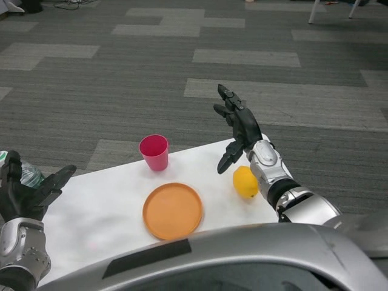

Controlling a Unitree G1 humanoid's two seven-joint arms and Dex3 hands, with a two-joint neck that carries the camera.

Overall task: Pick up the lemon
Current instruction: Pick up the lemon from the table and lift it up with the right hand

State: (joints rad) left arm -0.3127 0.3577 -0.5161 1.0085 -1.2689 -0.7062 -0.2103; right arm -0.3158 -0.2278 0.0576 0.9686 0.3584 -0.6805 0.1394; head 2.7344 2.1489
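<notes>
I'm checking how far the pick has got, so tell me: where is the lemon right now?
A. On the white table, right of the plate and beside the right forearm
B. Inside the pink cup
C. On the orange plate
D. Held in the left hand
A: the lemon lies on the white table, right of the orange plate, while the right hand is open above it, holding nothing.

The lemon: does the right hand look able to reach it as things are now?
Probably yes. The right hand is open, just above and beyond the lemon, with nothing between them. The pink cup and orange plate stand apart.
</notes>
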